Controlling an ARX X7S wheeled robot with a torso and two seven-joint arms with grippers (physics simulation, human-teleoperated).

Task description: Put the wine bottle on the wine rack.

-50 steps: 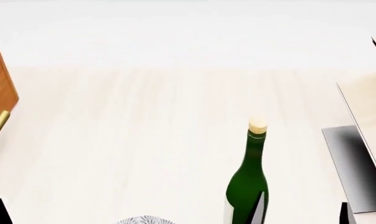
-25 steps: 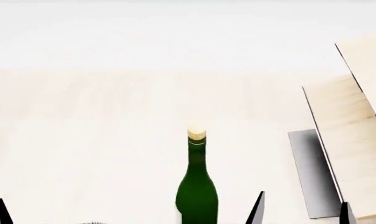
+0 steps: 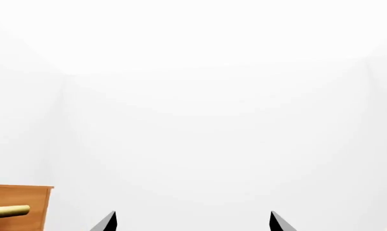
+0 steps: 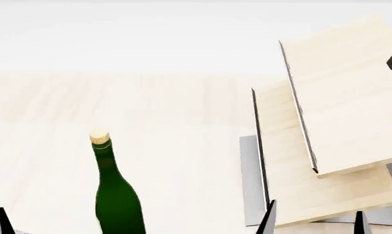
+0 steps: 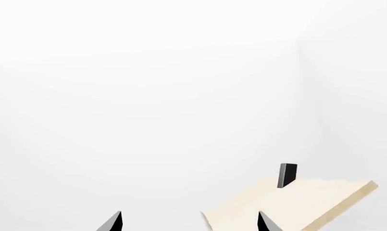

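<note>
- Wine bottle [image 4: 115, 197] stands upright on the pale counter [image 4: 176, 122], near left, cork [image 4: 100, 136] on top.
- Wine rack [image 4: 326, 141] sits right of it, apart, slanted boards on a grey base [image 4: 250, 185], black peg [image 5: 287, 174] at its upper board.
- Right claw [image 4: 314, 223] and left claw [image 3: 192, 222] hang open, empty, touching nothing.

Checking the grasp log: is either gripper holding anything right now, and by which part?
Nothing is held. Both grippers show spread fingers with only empty space between them, and the wine bottle stands free on the table, left of the wine rack.
</note>
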